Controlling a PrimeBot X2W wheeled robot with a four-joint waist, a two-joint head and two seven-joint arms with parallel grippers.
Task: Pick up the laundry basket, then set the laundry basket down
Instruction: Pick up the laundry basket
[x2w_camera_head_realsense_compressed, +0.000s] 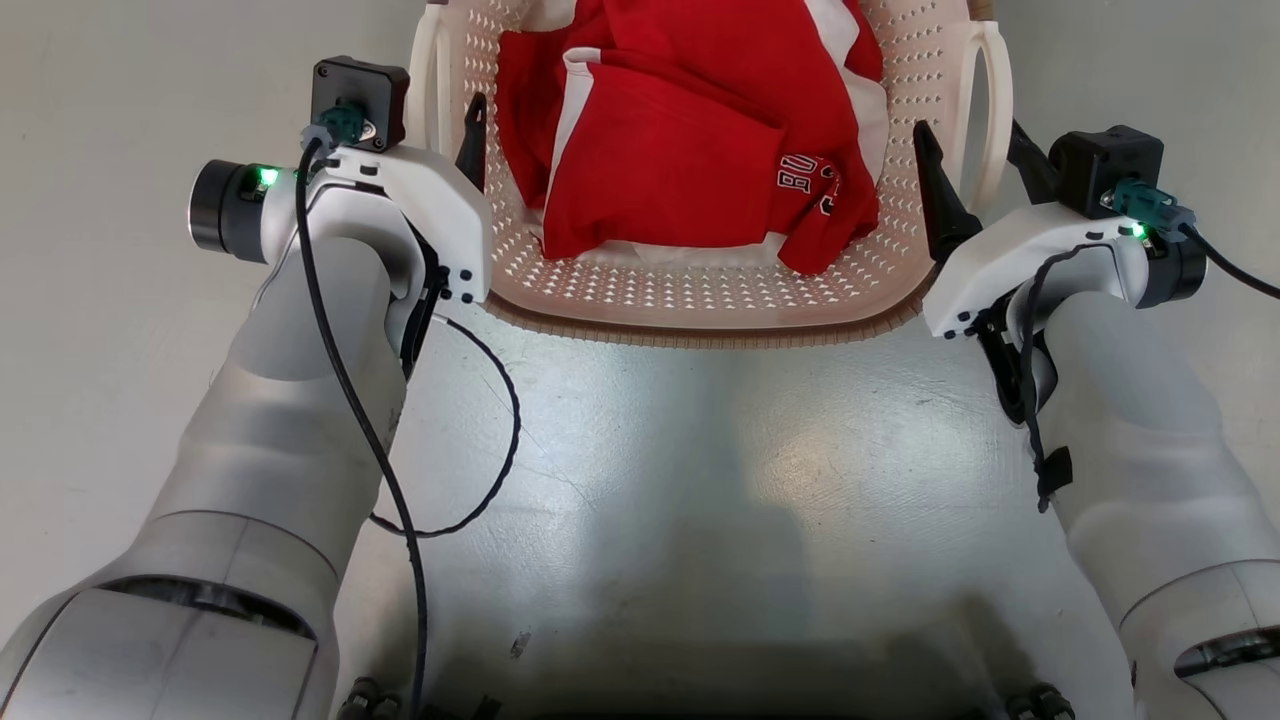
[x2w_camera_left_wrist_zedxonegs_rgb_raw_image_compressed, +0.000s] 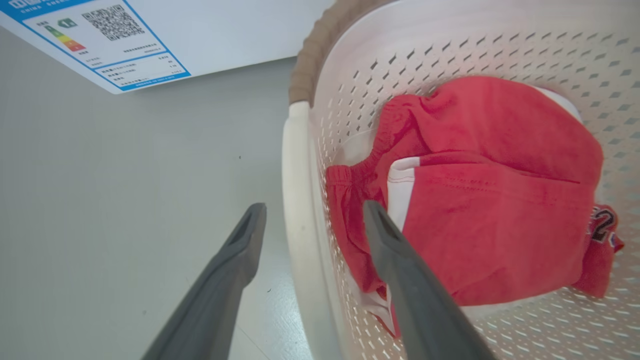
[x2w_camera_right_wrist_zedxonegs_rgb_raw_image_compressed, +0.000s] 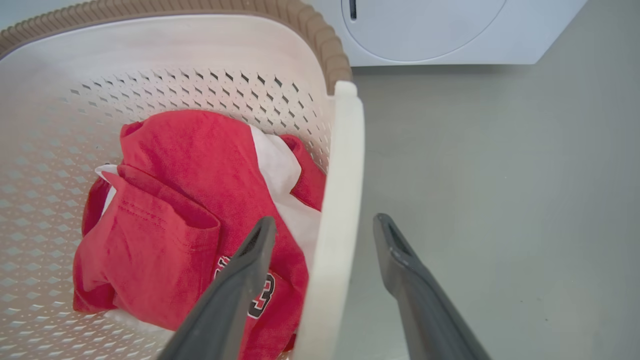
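The laundry basket (x2w_camera_head_realsense_compressed: 700, 325) is cream-white and perforated, with a brown rim, and stands on the floor straight ahead. My left gripper (x2w_camera_head_realsense_compressed: 442, 112) is open astride the basket's left white handle (x2w_camera_left_wrist_zedxonegs_rgb_raw_image_compressed: 296, 200), one finger inside the basket and one outside. My right gripper (x2w_camera_head_realsense_compressed: 968, 135) is likewise open around the right handle (x2w_camera_right_wrist_zedxonegs_rgb_raw_image_compressed: 340, 175), with gaps on both sides of the bar. In the left wrist view the left gripper (x2w_camera_left_wrist_zedxonegs_rgb_raw_image_compressed: 314, 206) frames the handle; in the right wrist view the right gripper (x2w_camera_right_wrist_zedxonegs_rgb_raw_image_compressed: 325, 220) does the same. The basket wall (x2w_camera_left_wrist_zedxonegs_rgb_raw_image_compressed: 450, 55) (x2w_camera_right_wrist_zedxonegs_rgb_raw_image_compressed: 150, 50) curves away behind.
Red and white clothing (x2w_camera_head_realsense_compressed: 680, 150) (x2w_camera_left_wrist_zedxonegs_rgb_raw_image_compressed: 500, 200) (x2w_camera_right_wrist_zedxonegs_rgb_raw_image_compressed: 170, 200) fills the basket's bottom. A white washing machine (x2w_camera_right_wrist_zedxonegs_rgb_raw_image_compressed: 440, 30) stands just beyond the basket; its energy label (x2w_camera_left_wrist_zedxonegs_rgb_raw_image_compressed: 100, 40) faces me. Bare grey floor (x2w_camera_head_realsense_compressed: 700, 480) spreads between my arms and to both sides.
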